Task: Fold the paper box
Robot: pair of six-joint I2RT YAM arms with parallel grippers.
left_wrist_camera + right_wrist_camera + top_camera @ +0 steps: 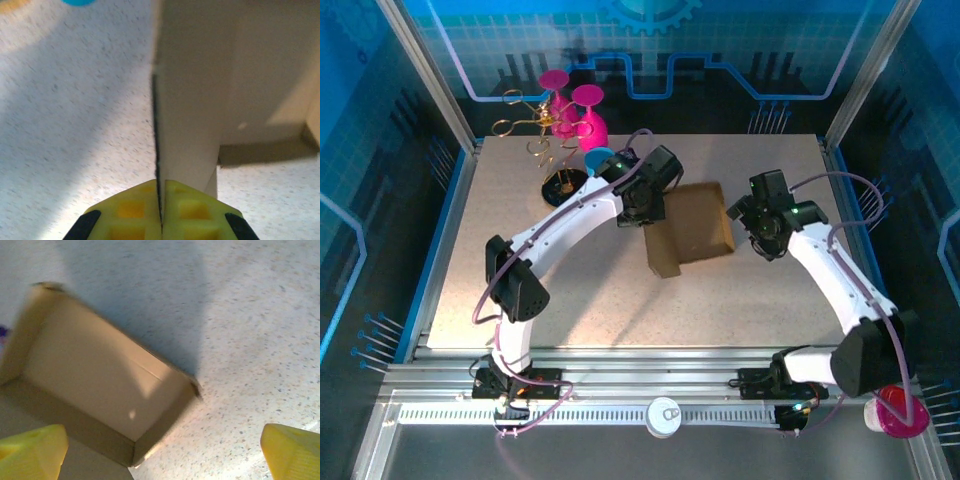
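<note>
The pale speckled bench [720, 310] is carrying a brown cardboard box [688, 228], which is sitting open side up between the left tool [645, 205] and the right tool [745, 220]. One upright wall of it is standing right at the left tool's tips. Beyond the left tool, towards the far left corner, a gold wire stand [545, 135] is standing on a dark round base, with pink glasses [575, 105] on it. A small blue round thing [600, 158] is sitting just behind that tool.
</note>
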